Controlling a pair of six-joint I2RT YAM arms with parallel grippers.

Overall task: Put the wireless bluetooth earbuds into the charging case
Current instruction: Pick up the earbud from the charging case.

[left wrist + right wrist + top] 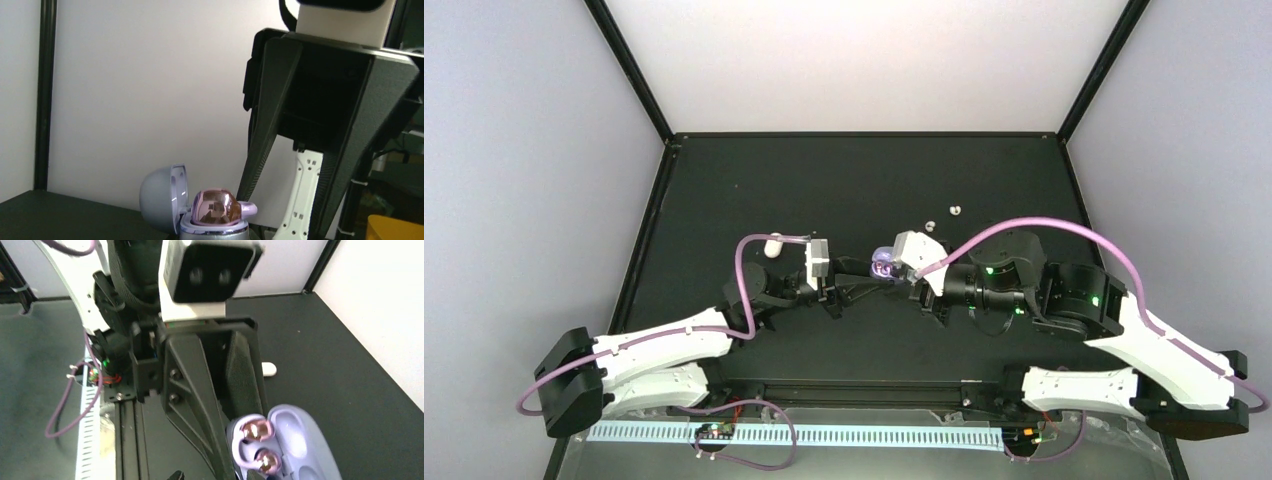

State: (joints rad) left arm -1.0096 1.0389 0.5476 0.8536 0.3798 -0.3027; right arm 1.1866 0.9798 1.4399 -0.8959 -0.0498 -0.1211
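Nearby, two white buds (930,224) lie loose; left tool (865,271) pinches the lavender case (160,197), right tool (280,215) spread.

A black tabletop (854,185) sits boxed in by white walls (864,60), a pale slotted strip (844,436) lining its near edge.

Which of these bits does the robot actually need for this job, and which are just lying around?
Needed: lilac case, purple earbuds, white earbuds, white case.
Just there: purple cables, toothed white strip.
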